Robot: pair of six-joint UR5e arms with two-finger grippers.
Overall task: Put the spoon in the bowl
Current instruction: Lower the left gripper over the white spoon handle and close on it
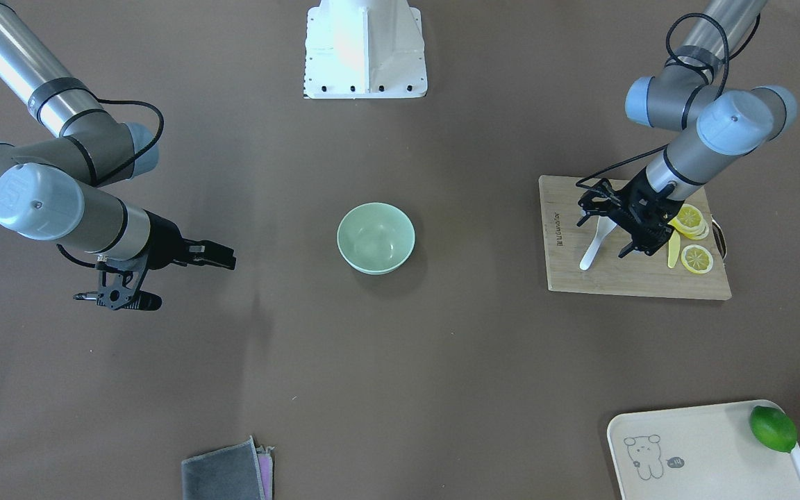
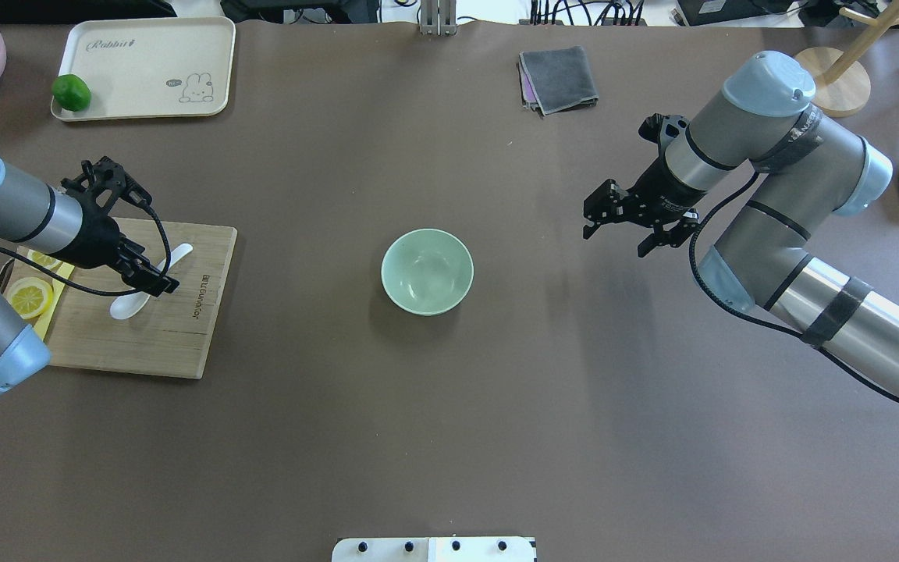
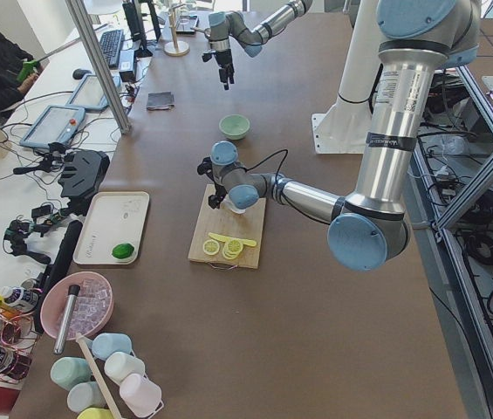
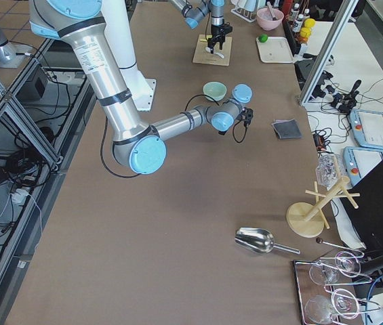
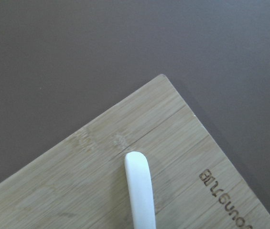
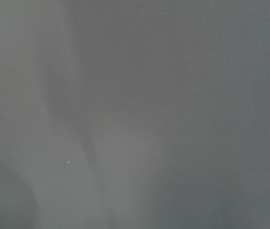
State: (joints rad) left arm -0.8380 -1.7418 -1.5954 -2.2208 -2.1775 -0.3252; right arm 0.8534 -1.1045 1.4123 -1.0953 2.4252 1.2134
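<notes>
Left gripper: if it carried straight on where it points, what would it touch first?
The left gripper points down, so probably the glossy white ceramic spoon lying on the wooden cutting board; the gap is unclear.

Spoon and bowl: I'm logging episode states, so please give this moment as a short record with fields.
spoon: lying on the cutting board, under the left gripper
bowl: upright, empty, between the two arms
left gripper: open, fingers either side of the spoon's handle
right gripper: open, holding nothing, apart from the bowl
also on board: lemon slices
task status: spoon not yet in bowl
</notes>
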